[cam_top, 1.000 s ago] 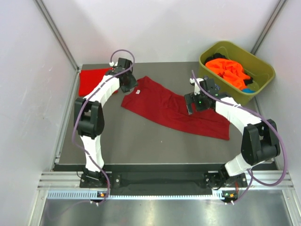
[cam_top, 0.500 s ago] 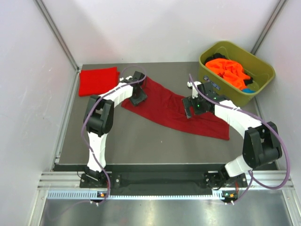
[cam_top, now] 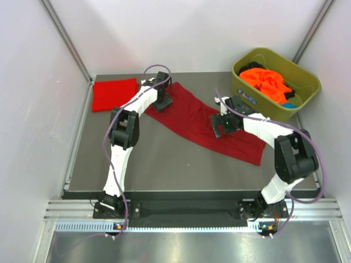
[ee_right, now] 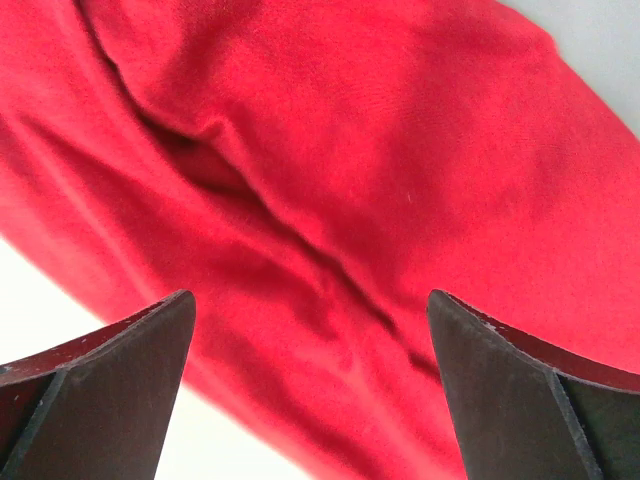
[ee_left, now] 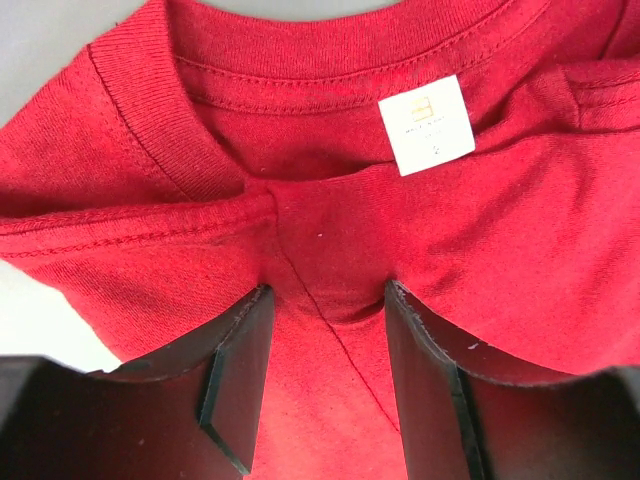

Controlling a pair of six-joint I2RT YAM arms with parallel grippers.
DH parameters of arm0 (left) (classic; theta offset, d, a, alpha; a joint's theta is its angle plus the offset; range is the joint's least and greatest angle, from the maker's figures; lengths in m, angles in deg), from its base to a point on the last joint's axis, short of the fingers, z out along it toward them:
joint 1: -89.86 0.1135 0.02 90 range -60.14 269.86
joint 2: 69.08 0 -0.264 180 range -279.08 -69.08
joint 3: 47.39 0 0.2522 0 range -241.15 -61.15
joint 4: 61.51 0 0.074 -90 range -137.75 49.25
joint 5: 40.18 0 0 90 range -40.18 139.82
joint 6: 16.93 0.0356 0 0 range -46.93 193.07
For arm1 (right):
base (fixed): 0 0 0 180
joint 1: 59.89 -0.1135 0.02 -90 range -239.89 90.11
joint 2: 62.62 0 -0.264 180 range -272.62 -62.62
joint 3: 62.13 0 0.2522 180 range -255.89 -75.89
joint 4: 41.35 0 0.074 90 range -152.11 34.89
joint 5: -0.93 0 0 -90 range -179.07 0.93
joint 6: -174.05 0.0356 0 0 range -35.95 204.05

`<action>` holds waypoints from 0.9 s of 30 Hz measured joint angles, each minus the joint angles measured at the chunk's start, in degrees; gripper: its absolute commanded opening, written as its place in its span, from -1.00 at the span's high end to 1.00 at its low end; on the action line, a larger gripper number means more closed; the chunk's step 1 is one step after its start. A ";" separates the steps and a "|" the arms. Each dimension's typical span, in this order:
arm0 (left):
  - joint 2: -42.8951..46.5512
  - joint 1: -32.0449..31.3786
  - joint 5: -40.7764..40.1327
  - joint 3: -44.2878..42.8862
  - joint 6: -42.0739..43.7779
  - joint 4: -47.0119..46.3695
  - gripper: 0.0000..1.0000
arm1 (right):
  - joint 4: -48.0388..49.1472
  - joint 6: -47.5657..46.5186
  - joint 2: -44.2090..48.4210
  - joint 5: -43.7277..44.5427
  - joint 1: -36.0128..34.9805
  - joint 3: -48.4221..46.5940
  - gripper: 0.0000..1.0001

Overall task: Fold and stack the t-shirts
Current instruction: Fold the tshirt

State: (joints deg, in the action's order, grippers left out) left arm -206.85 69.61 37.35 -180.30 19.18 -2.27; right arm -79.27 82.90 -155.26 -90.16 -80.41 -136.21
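Note:
A dark crimson t-shirt (cam_top: 192, 118) lies spread slantwise across the table's middle. My left gripper (cam_top: 163, 101) is at its collar end. In the left wrist view, that gripper (ee_left: 328, 300) is open, its fingertips (ee_left: 258, 305) resting on the cloth just below the ribbed collar (ee_left: 150, 120) and the white neck label (ee_left: 426, 124). My right gripper (cam_top: 225, 126) hovers over the shirt's middle; in the right wrist view it (ee_right: 310, 300) is wide open above wrinkled crimson cloth (ee_right: 350, 150). A brighter red t-shirt (cam_top: 113, 94) lies folded at the back left. Orange t-shirts (cam_top: 266, 81) are heaped in the tub.
The olive-green plastic tub (cam_top: 301, 98) stands at the back right corner, with something blue and something dark beside the orange cloth. Grey table top (cam_top: 153, 164) shows in front of the crimson shirt. White walls close in on the left, back and right.
My left gripper has come down onto the crimson shirt's collar. My right gripper has shifted slightly left over the shirt's middle.

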 measured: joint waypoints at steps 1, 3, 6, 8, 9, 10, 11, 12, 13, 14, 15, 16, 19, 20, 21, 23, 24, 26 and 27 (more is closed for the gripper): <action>-0.59 0.28 0.44 -0.98 0.28 -0.13 -0.07 | -0.04 -0.85 -1.81 0.00 0.00 -1.03 -0.99; -1.53 1.03 1.79 -2.38 1.11 -1.07 -0.08 | -0.11 -2.82 -5.11 0.09 0.00 -2.93 -0.99; -2.27 2.29 5.07 -3.23 3.04 -3.65 -0.09 | -0.46 -6.71 -8.00 0.20 0.02 -3.98 -0.99; -3.13 3.13 7.43 -4.37 4.79 -5.75 -0.11 | -1.64 -9.64 -8.55 0.70 0.15 -3.98 -0.99; -3.41 3.43 8.28 -4.74 5.57 -6.64 -0.12 | -2.16 -10.71 -8.57 1.01 0.46 -3.98 -0.99; -3.65 3.74 9.16 -4.87 6.43 -8.00 -0.12 | -2.73 -11.87 -8.57 1.05 0.70 -3.98 -1.00; -3.76 3.96 9.92 -4.87 7.19 -8.87 -0.13 | -3.19 -12.79 -8.57 0.87 1.07 -3.98 -0.99; -3.87 4.11 10.47 -4.87 7.80 -9.55 -0.13 | -3.58 -13.33 -8.57 0.42 1.53 -3.98 -0.99; -3.93 4.24 11.02 -4.87 8.35 -10.03 -0.13 | -3.98 -13.90 -8.57 0.02 2.05 -3.98 -1.00; -3.96 4.35 11.69 -4.87 8.87 -10.45 -0.13 | -4.28 -14.32 -8.57 -0.52 2.64 -3.96 -0.99; -3.96 4.50 12.39 -4.87 9.27 -10.86 -0.13 | -4.42 -14.40 -8.57 -1.09 3.21 -3.93 -0.99; -3.98 4.70 13.20 -4.87 9.79 -11.26 -0.13 | -4.44 -14.45 -8.63 -1.68 3.54 -3.91 -1.00; -3.98 5.22 14.58 -4.87 10.97 -11.69 -0.13 | -4.35 -13.40 -9.27 -4.52 4.48 -3.82 -0.99; -3.89 5.38 14.58 -4.81 11.39 -11.76 -0.13 | -4.33 -13.07 -9.53 -4.83 4.55 -3.80 -0.99; -3.54 5.55 14.51 -4.35 11.91 -11.96 -0.13 | -4.17 -12.17 -9.53 -4.92 4.55 -3.80 -0.99; -1.46 6.03 13.35 -1.53 12.94 -11.96 -0.14 | -4.02 -10.91 -9.55 -4.94 4.57 -3.80 -0.99; -0.04 6.29 12.57 0.46 13.25 -12.11 -0.15 | -3.87 -10.08 -9.55 -4.87 4.57 -3.80 -0.99; 4.72 7.13 10.78 6.49 13.90 -12.59 -0.15 | -3.32 -8.37 -9.51 -4.57 4.59 -3.63 -0.99; 7.21 7.56 9.97 9.49 14.25 -12.85 -0.15 | -2.91 -7.76 -9.38 -4.44 4.59 -3.37 -0.99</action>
State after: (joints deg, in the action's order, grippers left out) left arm -199.64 77.17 47.31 -170.81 33.43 -15.12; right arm -82.18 75.14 -164.64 -94.59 -75.82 -139.57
